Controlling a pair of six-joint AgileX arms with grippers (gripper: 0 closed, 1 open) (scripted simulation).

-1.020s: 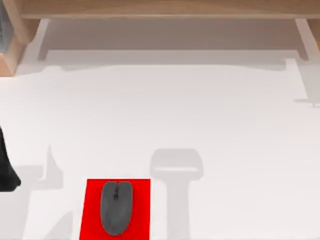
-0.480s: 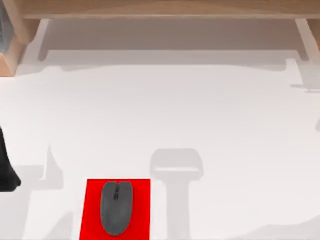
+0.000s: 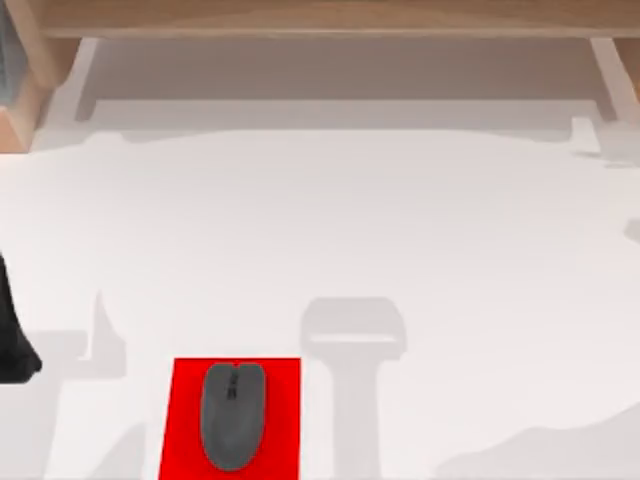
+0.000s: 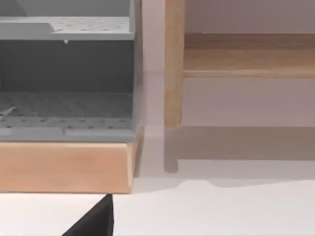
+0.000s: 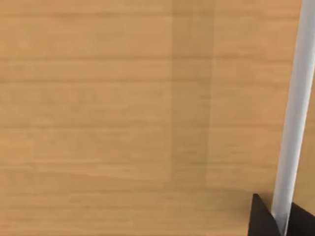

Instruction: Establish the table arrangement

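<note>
Stretching across almost the whole top view, the table (image 3: 400,230) is a broad, smooth white surface. Near its front edge, left of centre, lies a small red mat (image 3: 280,400), and a dark grey mouse (image 3: 233,415) rests on that mat with its long axis running front to back. Along the far edge stands a light wooden frame (image 3: 320,18), its crossbar spanning the width and its legs coming down at the far left and far right. At the left edge of the top view a black part of my left arm (image 3: 12,345) leans in over the table, roughly level with the space just behind the mat; whether its gripper is spread or closed I cannot tell, and nothing can be seen held. The left wrist view looks toward a grey perforated shelf unit (image 4: 66,73) sitting on a wooden base (image 4: 64,167), with an upright wooden post (image 4: 173,64) beside it and white tabletop in front. The right wrist view looks closely at a wood-grain surface (image 5: 123,98) with a pale strip (image 5: 295,108) beside it; the state of that arm's gripper cannot be told either
</note>
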